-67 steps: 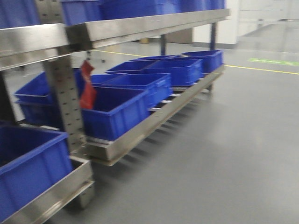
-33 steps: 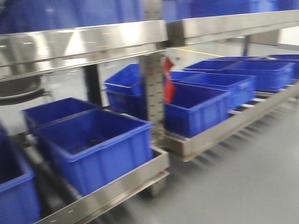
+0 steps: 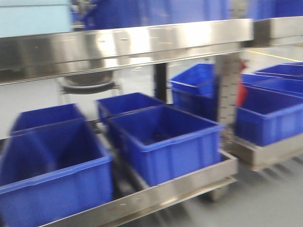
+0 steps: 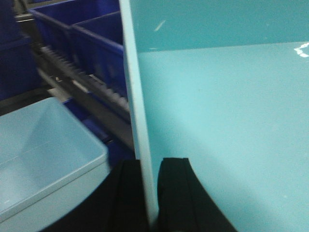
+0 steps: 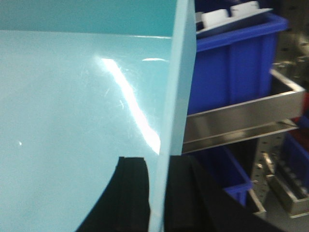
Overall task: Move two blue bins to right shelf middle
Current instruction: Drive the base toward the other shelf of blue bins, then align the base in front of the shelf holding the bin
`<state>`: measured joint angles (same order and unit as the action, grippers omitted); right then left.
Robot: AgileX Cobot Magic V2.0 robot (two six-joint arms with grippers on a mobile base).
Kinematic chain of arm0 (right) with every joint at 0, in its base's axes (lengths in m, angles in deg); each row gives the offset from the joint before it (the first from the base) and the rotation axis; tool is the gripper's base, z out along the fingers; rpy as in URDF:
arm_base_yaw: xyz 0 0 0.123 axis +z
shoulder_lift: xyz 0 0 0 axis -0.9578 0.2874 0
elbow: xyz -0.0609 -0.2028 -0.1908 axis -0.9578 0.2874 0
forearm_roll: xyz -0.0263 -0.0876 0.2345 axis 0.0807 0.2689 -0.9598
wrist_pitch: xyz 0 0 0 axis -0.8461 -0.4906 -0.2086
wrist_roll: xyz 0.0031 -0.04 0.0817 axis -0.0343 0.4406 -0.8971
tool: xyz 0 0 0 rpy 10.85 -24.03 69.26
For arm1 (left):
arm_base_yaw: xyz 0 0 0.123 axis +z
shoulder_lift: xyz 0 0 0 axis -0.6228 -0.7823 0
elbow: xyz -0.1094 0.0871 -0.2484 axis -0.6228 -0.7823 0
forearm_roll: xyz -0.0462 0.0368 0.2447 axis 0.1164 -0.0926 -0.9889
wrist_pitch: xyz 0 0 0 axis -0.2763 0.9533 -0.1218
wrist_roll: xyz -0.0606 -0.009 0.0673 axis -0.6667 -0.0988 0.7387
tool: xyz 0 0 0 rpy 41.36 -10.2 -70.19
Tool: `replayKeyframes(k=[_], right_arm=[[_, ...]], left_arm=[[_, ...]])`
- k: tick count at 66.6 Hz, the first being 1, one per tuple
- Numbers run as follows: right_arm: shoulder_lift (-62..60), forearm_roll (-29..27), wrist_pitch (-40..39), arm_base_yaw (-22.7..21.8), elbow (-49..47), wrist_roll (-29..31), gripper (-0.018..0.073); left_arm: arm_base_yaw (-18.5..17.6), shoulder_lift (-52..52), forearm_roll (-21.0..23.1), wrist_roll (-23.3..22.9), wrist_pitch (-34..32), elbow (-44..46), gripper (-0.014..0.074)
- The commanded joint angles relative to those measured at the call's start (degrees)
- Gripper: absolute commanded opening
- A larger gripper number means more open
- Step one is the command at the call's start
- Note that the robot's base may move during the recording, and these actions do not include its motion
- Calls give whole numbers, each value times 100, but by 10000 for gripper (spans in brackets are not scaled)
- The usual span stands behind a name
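A pale blue bin fills both wrist views. My left gripper [image 4: 149, 166] is shut on the bin's left wall [image 4: 135, 96], one black finger on each side of it. My right gripper [image 5: 159, 166] is shut on the opposite wall [image 5: 176, 87] in the same way. The bin's glossy floor [image 5: 72, 111] lies between them. A second pale blue bin [image 4: 43, 150] sits below and to the left in the left wrist view. In the front view a pale blue surface [image 3: 33, 16] shows at the top left. Neither arm appears in that view.
A steel shelf beam [image 3: 142, 42] crosses the front view, with dark blue bins [image 3: 165, 139] on the low roller shelf [image 3: 180, 184]. A perforated post [image 3: 228, 90] with a red tag [image 3: 242, 92] divides it from the shelf unit to the right. Grey floor lies at the lower right.
The front view has swung left along the shelving. The post with the red tag slid from left to right, and more low bins came into sight.
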<state>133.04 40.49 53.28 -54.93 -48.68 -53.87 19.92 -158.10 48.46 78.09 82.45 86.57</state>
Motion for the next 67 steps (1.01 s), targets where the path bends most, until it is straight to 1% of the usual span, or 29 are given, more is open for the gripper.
replayKeyframes(k=[1, 67], right_arm=[[-100, -209, -314, 18, -35, 73, -153], [-100, -209, -314, 18, -35, 73, -153]], left_arm=[[-13, 41, 88, 47, -322, 49, -111], [-13, 41, 88, 47, -322, 49, -111]])
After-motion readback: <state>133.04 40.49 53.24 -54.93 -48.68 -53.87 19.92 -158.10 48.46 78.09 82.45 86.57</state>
